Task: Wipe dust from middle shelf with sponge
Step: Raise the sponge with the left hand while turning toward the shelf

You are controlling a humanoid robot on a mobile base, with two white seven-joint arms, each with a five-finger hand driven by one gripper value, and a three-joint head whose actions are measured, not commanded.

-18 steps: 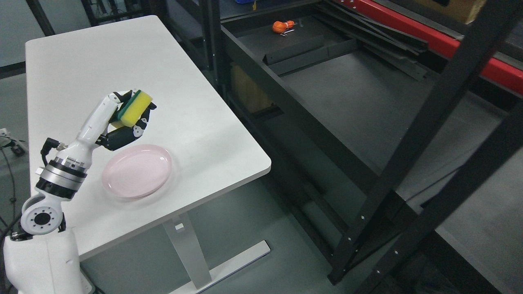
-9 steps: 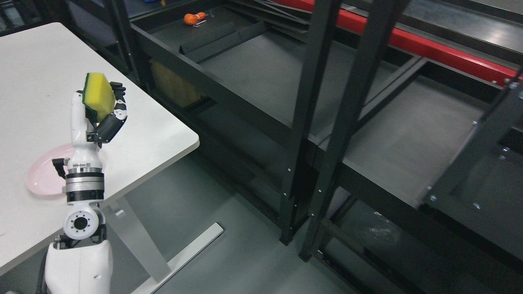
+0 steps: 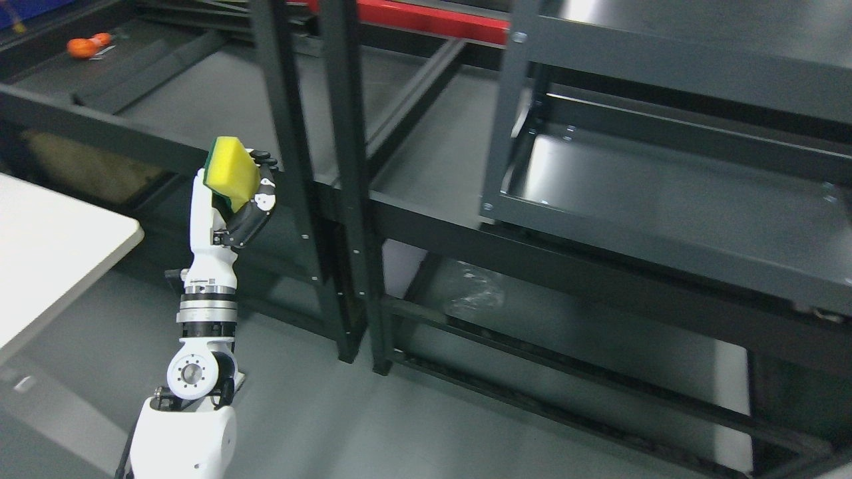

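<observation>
Left arm comes up from bottom left, forearm near vertical, white shell with silver wrist ring. Left hand [image 3: 229,199] is raised, dark fingers [image 3: 256,207] curled around the sponge [image 3: 231,171], thumb side white; grip looks firm, sponge pinched against the palm. Sponge is yellow with a green scrub layer on its left/back face, held upright and tilted slightly, in the air, not touching any shelf. It sits in front of the dark shelf rack [image 3: 346,173], just left of the two black uprights. White table [image 3: 46,246] corner shows at the left edge, well apart from the hand. Grey floor below. Behind the hand, the middle shelf [image 3: 426,126] runs as a flat dark-grey deck across the rack, front lip just beyond the fingers. Lower shelf [image 3: 532,313] under it has a crumpled clear plastic bag [image 3: 474,296]. To the right, a second grey shelf tray [image 3: 665,199] sits higher. Far back left, a small orange object [image 3: 83,46] lies on the shelf deck; red beam [image 3: 426,16] along the top edge.
</observation>
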